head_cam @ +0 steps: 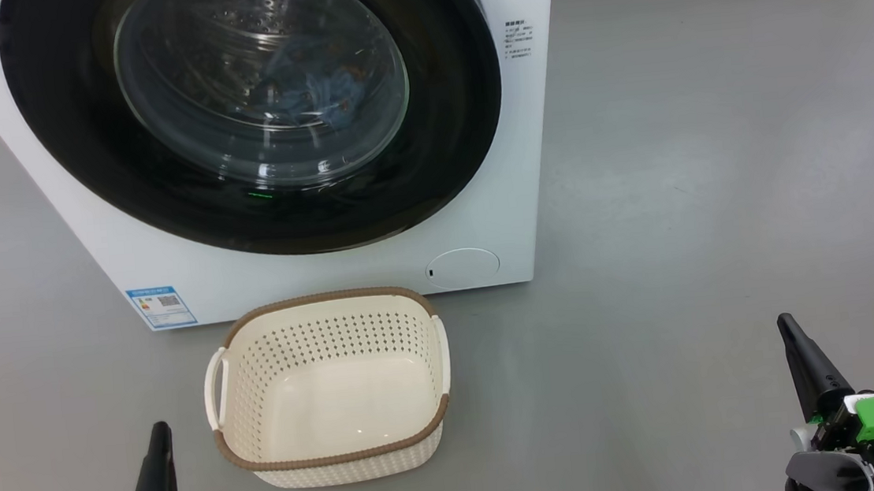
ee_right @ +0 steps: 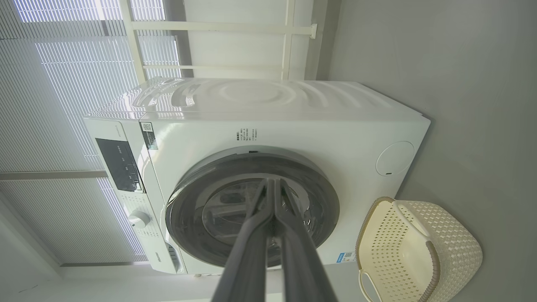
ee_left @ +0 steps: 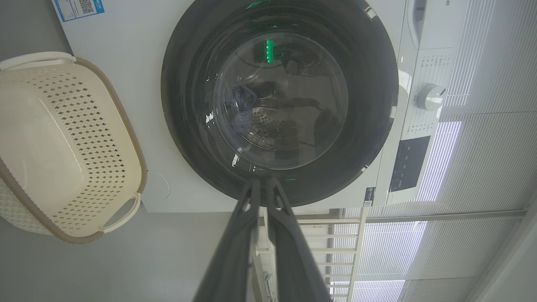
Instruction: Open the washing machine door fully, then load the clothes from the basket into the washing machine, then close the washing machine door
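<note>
Left tool (head_cam: 158, 433), lower left, is pinched fully closed on nothing. The basket (head_cam: 323, 297) sits empty just in front of the washing machine (head_cam: 543, 189). The clothes (head_cam: 313, 90) are in the drum behind the washing machine door (head_cam: 446, 118), which looks closed. They're soft, light stuff. The door's glossy rim looks slippery, but I'd press there, not on the glass. Right tool (head_cam: 786, 323) is closed and empty too.

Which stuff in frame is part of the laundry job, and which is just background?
Job:
- washing machine
- washing machine door, shut
- clothes, in the drum behind the glass
- basket, empty

Just there:
- blue label sticker
- small round white flap
- control knob
- window blinds
- grey floor
</note>
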